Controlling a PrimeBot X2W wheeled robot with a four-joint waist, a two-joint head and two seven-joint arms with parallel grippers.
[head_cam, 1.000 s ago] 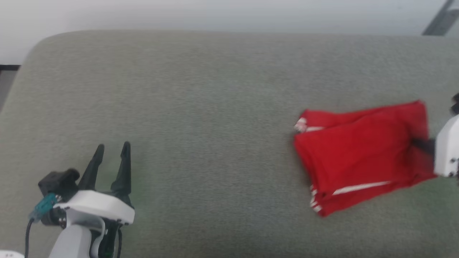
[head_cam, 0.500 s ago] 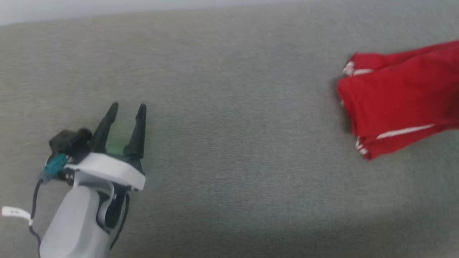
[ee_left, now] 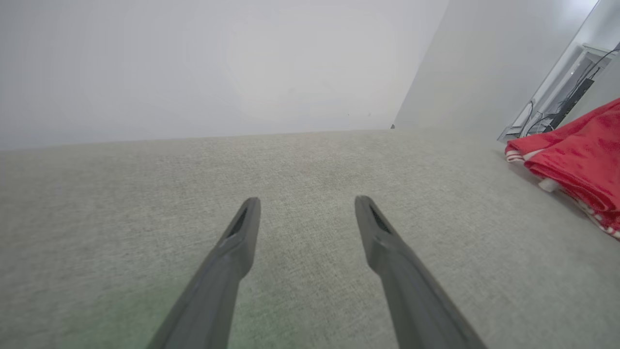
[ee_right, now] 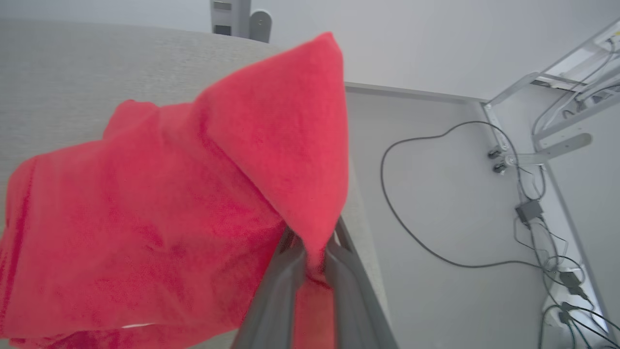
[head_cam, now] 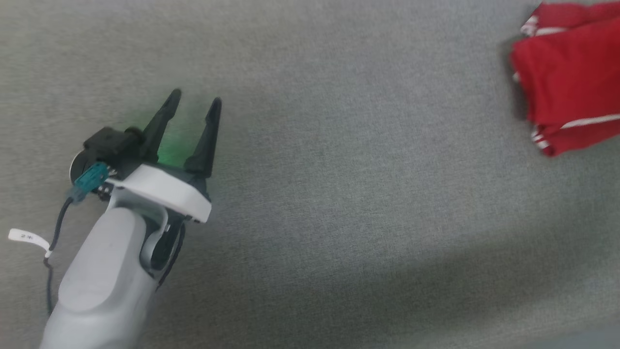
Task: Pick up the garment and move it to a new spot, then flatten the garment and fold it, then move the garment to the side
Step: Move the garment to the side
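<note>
The right hand (ee_right: 316,264) is clenching a raised fold of the red garment (ee_right: 169,218) between its nearly closed fingers, while the rest of the cloth is lying bunched near the right edge of the grey fabric bench (head_cam: 339,194). The left hand (head_cam: 196,97) is hovering released, with its fingers spread and nothing between them, well apart from the garment.

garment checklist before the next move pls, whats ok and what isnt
1. Right end effector shut on the garment: ok.
2. Left end effector open, holding nothing, apart from the garment: ok.
3. Rest of the garment lying on the grey fabric surface: ok.
4. Fold intact: cannot tell, the head view cuts the garment off.
5. Room beyond the grip: not ok. The surface's edge is right beside it, with the floor and a cable past that.
</note>
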